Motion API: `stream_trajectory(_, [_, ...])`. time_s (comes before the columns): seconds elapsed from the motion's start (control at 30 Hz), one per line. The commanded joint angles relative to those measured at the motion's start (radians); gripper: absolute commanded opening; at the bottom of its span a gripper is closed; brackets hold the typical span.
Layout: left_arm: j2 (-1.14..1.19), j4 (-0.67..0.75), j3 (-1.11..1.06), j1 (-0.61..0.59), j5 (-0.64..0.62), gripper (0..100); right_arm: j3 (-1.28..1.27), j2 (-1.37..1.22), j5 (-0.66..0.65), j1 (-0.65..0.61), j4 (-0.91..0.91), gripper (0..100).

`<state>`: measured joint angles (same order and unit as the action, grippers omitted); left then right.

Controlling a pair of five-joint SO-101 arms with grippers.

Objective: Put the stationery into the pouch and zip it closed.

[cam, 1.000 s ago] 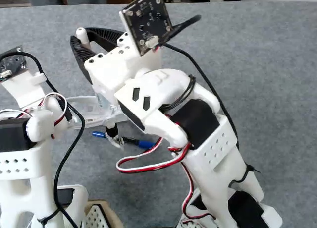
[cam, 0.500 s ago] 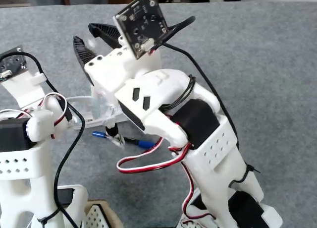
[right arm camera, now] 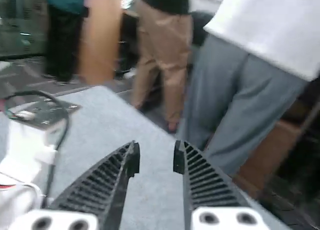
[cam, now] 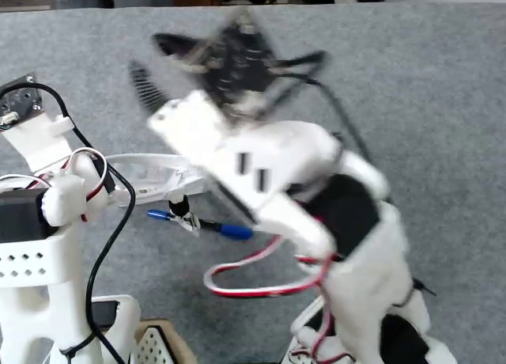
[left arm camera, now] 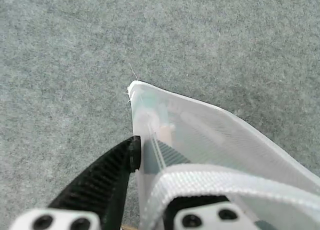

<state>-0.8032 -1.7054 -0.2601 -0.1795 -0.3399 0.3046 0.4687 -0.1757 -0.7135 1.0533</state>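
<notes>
Left gripper (left arm camera: 144,161) is clamped on the edge of the pouch (left arm camera: 210,135), right gripper (right arm camera: 155,157) is held open and empty, and a blue pen (cam: 215,227) is left outside on its near side, so packing is judged unfinished.

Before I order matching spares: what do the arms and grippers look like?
The left arm and right arm have white shells with black motors. Red-and-white wires loop by the right; a black cable runs down the left. The right gripper has black, ribbed fingers.
</notes>
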Motion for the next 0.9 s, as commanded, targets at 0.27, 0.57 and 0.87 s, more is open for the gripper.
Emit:
stream_trajectory(0.27, [-0.018, 0.026, 0.024, -0.018, -0.005, 3, -0.383, 0.071, -0.183, 0.393, 0.374, 12.4])
stream_trajectory(0.57, [-0.017, 0.023, 0.024, -0.131, -0.006, 3, -0.828, 0.076, -0.285, 0.377, 0.213, 12.6])
stream_trajectory(0.87, [-0.018, 0.021, 0.024, -0.133, -0.006, 3, -0.852, -0.220, -0.307, 0.164, 0.259, 12.7])
